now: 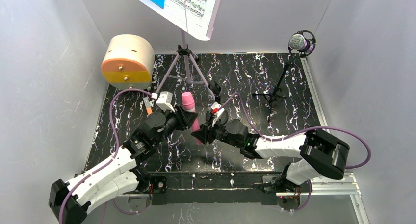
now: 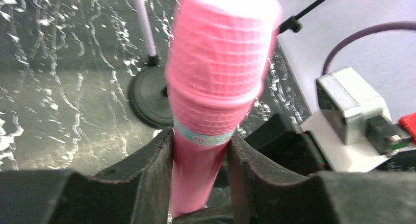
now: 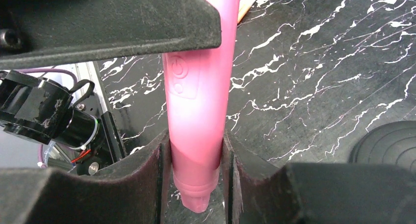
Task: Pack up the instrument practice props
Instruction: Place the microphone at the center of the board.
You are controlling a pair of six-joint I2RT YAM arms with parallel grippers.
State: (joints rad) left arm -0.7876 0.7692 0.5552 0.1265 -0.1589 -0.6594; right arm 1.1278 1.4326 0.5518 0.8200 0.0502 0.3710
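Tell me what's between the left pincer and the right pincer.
The pink microphone spans them: the left pincer grips below its head, the right pincer near its tail. Both wrist views show it.

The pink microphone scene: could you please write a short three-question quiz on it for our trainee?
1. True or false: only the right tool grips the pink microphone.
2. The sheet music sits: A) on the lilac music stand; B) flat on the table; C) in a tool's grip.
3. Which tool holds the microphone just below its head?

Key
1. False: both tools are closed on it.
2. A.
3. The left tool; the right one holds the tail end.
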